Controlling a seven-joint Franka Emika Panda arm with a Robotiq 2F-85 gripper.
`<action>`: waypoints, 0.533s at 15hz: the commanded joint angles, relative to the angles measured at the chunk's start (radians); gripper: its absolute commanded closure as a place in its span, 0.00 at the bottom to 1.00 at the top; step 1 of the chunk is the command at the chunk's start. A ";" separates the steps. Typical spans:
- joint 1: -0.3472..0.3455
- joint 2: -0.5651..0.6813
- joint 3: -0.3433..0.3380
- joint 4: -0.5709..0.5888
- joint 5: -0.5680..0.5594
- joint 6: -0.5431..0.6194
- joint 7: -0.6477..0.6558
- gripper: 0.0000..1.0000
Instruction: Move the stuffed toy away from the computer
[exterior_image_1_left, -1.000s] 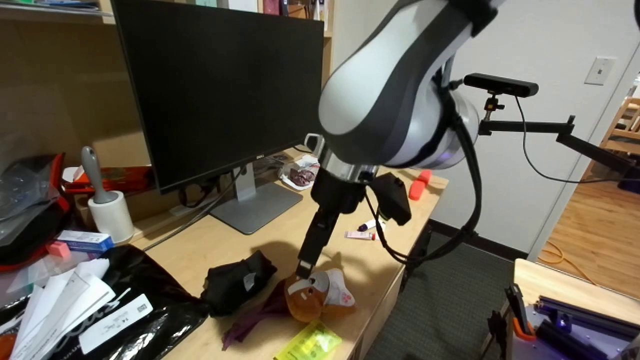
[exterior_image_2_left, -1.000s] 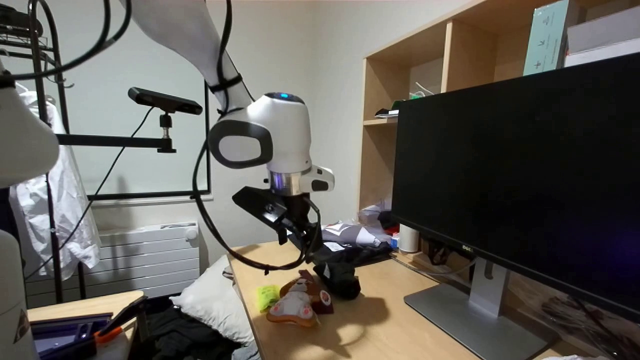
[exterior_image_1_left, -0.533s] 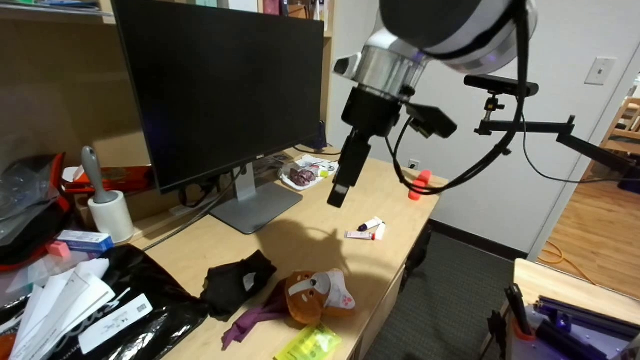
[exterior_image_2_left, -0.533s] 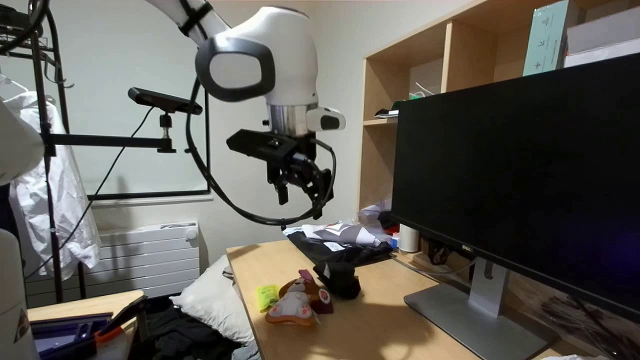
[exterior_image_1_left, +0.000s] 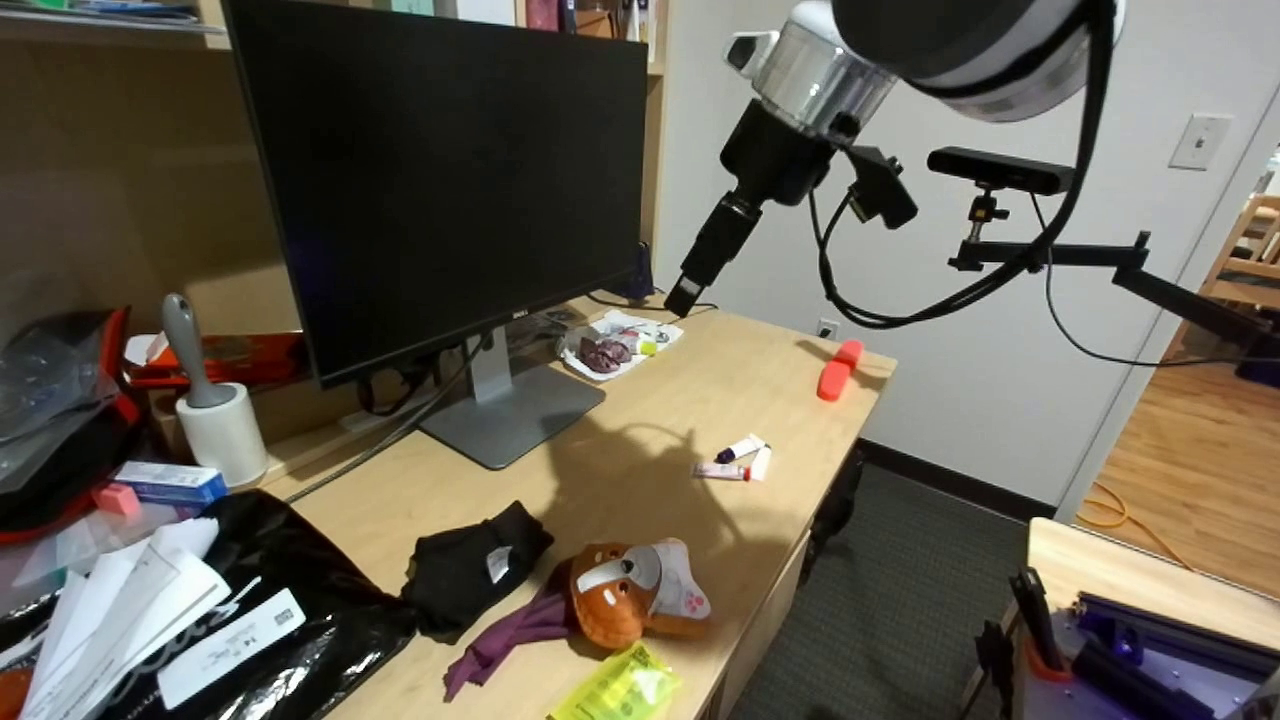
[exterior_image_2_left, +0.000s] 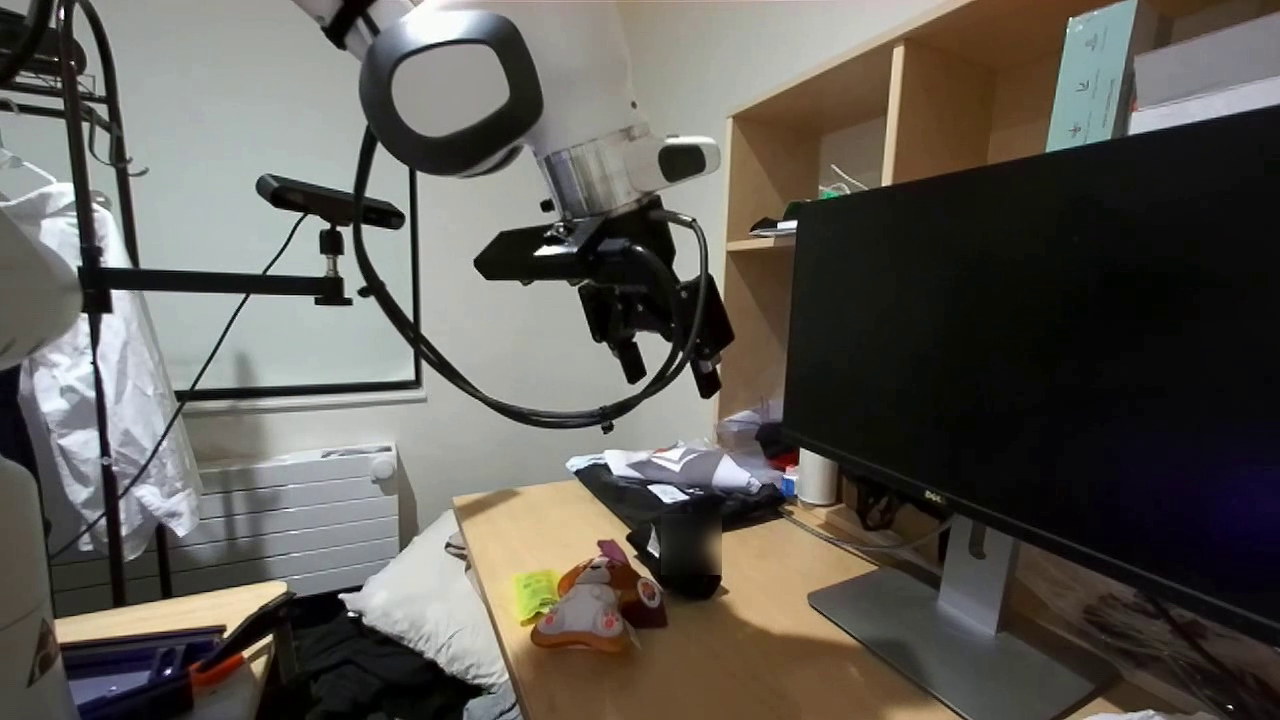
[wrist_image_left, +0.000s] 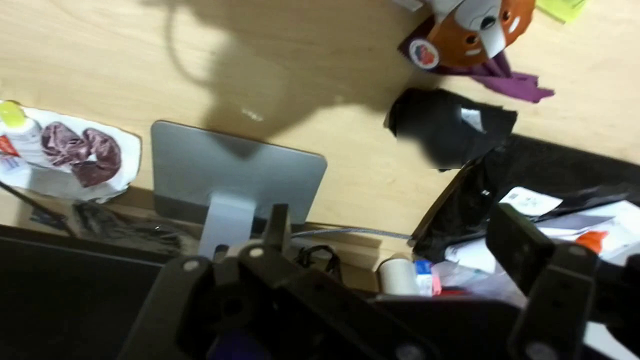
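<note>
The stuffed toy, orange-brown with a whitish-grey part, lies on the desk near its front edge in both exterior views (exterior_image_1_left: 612, 605) (exterior_image_2_left: 585, 612). It also shows at the top of the wrist view (wrist_image_left: 457, 42). A purple cloth sticks out from under it. The computer, a large black monitor (exterior_image_1_left: 450, 180) (exterior_image_2_left: 1040, 370), stands apart from the toy; its grey base shows in the wrist view (wrist_image_left: 235, 160). My gripper (exterior_image_1_left: 685, 297) (exterior_image_2_left: 670, 370) hangs high above the desk, well away from the toy. Its fingers are wide apart with nothing between them, also in the wrist view (wrist_image_left: 395, 227).
A black cloth item (exterior_image_1_left: 475, 565) lies beside the toy, and a yellow packet (exterior_image_1_left: 620, 685) touches or nearly touches it. A black plastic bag with papers (exterior_image_1_left: 270, 600) lies farther along. Small tubes (exterior_image_1_left: 735, 460), a red object (exterior_image_1_left: 840, 370) and a white tray (exterior_image_1_left: 620, 345) are on the desk.
My gripper has risen from close over the toy, moved away from it and tilted, with its fingers now toward the monitor side. The toy and the monitor have stayed in place.
</note>
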 joint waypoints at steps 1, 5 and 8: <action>-0.005 0.029 -0.003 -0.052 -0.083 0.220 0.192 0.00; 0.024 0.039 -0.051 -0.055 -0.168 0.186 0.258 0.00; 0.029 0.065 -0.062 -0.057 -0.165 0.173 0.256 0.00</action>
